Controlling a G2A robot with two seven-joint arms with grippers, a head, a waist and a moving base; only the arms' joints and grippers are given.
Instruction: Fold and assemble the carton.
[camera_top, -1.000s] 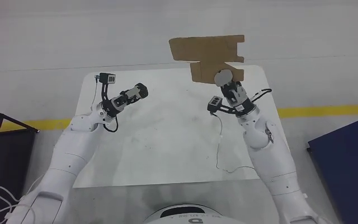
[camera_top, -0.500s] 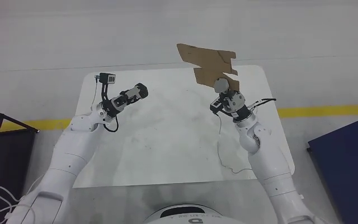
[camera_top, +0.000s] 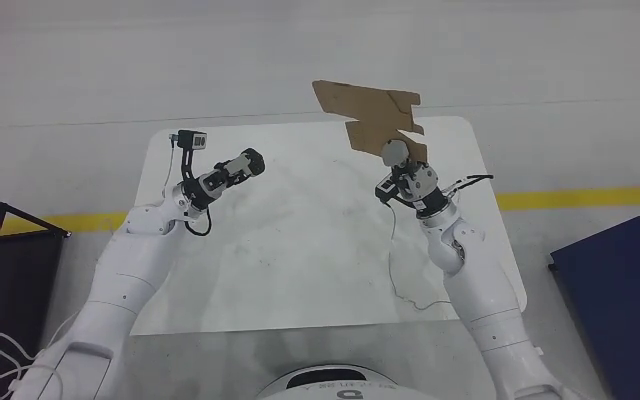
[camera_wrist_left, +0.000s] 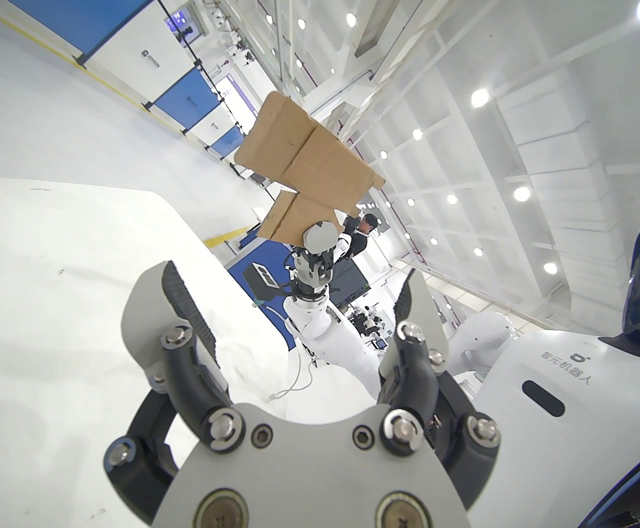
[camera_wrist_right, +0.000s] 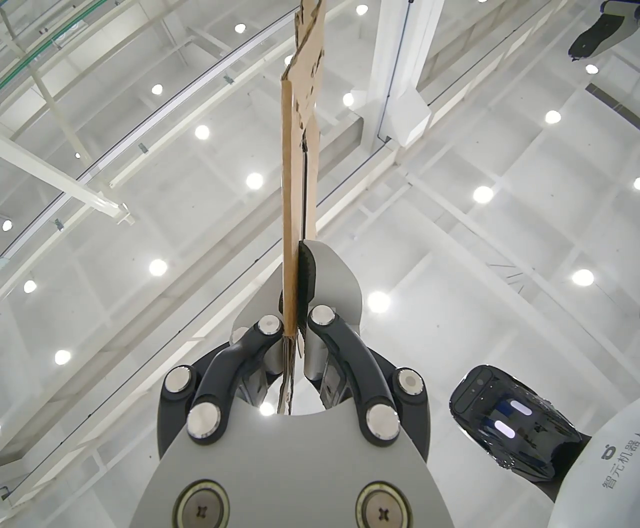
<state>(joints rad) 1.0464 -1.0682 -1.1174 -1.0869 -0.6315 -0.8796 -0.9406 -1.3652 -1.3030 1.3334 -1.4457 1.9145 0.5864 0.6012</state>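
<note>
carton: flat brown cardboard carton blank (camera_top: 368, 105) raised in the air over the far right edge of the white bench (camera_top: 300, 270) | right claw (camera_top: 396, 153): pinching the blank's lower edge | left claw (camera_top: 252, 158): fingers spread, above the bench's left part, well apart from the blank

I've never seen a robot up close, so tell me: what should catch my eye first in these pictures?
First, the flat brown carton, pinched by one edge in the shut right gripper and held up at the far right corner of the white table. Next, the left gripper, open and empty, above the table's left side.
</note>
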